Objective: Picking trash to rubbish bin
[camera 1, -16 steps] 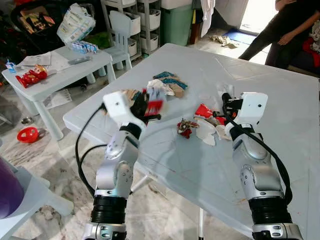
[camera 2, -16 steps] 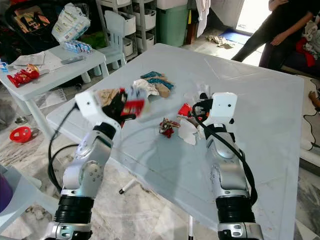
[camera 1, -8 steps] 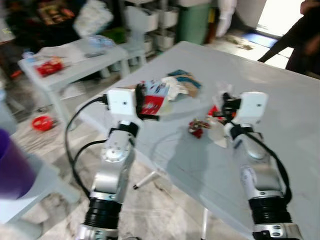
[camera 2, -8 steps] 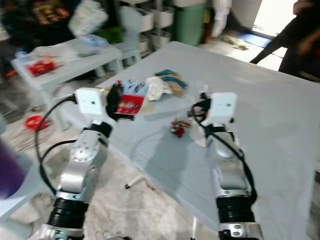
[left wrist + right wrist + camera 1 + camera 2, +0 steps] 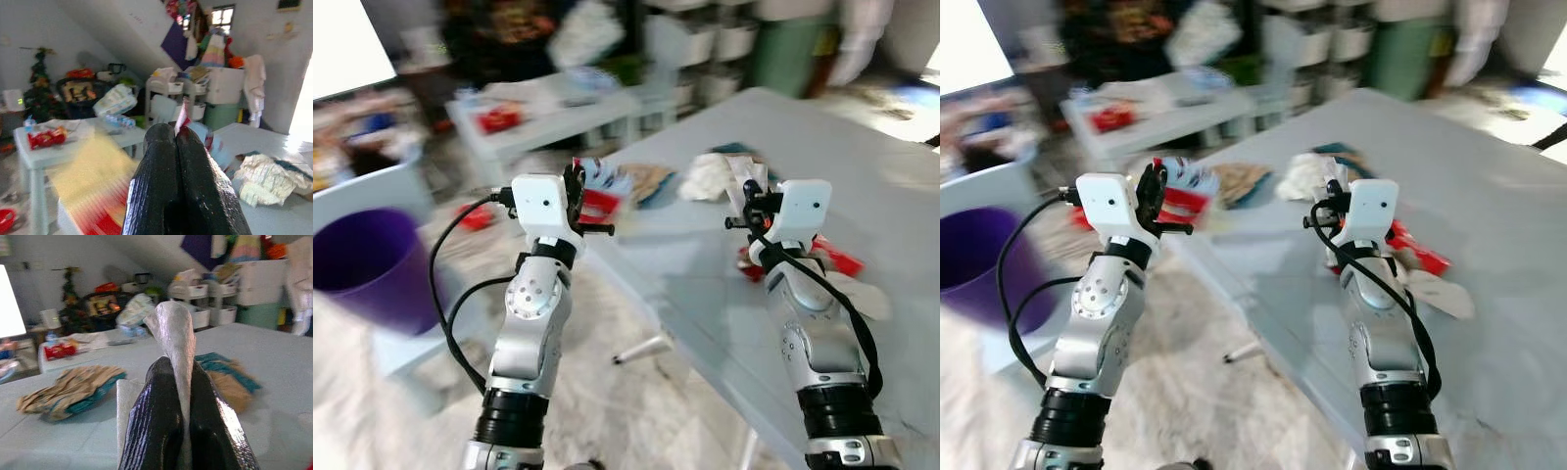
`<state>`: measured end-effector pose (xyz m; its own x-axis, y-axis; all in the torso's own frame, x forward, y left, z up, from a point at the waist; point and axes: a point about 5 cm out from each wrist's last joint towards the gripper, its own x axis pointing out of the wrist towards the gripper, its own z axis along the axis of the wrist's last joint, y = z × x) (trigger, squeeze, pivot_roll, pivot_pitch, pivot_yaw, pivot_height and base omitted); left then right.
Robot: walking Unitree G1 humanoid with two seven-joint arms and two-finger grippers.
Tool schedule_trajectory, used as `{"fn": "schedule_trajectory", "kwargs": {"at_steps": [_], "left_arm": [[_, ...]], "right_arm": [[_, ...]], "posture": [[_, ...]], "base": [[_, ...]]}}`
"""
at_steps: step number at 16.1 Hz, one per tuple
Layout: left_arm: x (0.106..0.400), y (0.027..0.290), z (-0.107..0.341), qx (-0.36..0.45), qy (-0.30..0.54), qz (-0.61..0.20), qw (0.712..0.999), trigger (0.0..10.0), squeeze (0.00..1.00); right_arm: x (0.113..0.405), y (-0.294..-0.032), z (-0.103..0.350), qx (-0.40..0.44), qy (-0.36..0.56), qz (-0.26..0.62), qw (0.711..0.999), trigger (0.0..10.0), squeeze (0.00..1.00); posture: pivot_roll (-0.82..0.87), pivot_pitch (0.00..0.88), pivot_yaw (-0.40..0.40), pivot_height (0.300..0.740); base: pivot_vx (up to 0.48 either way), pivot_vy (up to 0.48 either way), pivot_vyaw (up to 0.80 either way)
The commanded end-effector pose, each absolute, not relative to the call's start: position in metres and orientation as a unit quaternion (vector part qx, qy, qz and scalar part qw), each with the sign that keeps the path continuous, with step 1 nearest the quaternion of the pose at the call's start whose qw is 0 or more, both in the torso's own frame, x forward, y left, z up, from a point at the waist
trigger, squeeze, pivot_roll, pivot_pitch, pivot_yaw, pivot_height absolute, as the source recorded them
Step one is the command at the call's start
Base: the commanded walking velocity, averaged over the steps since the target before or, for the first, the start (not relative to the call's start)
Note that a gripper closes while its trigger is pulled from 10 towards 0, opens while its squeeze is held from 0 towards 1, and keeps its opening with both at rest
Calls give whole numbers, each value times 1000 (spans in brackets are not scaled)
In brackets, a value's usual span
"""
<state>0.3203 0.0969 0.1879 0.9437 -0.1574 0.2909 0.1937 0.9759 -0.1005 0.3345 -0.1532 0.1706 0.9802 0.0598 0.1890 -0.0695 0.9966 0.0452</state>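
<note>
My left gripper (image 5: 579,201) is raised off the table's left corner, shut on a red and white wrapper (image 5: 600,192); the left wrist view has the fingers (image 5: 161,161) pressed together on a thin strip of it (image 5: 184,115). Over the grey table (image 5: 891,186), my right gripper (image 5: 747,196) is shut on a silvery wrapper (image 5: 175,333). A purple bin (image 5: 367,259) stands low at the left. More trash lies on the table: brown and teal wrappers (image 5: 646,181), a white crumpled piece (image 5: 705,176) and a red wrapper (image 5: 834,257).
A small white table (image 5: 558,108) with a red packet stands behind, left of the grey table. Shelves and a green bin (image 5: 788,49) are at the back. Pale furniture (image 5: 372,196) flanks the purple bin. The picture is blurred.
The whole view has swung to the left, bringing the purple bin into sight. Both grippers still hold their wrappers, and the left one has come away from the trash pile.
</note>
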Motion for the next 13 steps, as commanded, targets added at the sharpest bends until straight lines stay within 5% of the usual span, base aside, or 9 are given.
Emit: {"fn": "schedule_trajectory", "kwargs": {"at_steps": [1,10,13], "left_arm": [[319,93,189,-67,-141,-98,983,0,0],[320,90,185,-89,-123,-103,983,0,0],[321,89,184,-95,-120,-105,983,0,0]], "right_arm": [[334,-156,175,25,-103,30,994,0,0],[334,-156,173,25,-100,30,994,0,0],[334,-157,174,27,-100,29,994,0,0]], "posture": [[-25,9,-13,740],[-29,14,-12,740],[-32,16,-14,740]], "base": [[0,0,800],[0,0,800],[0,0,196]]}}
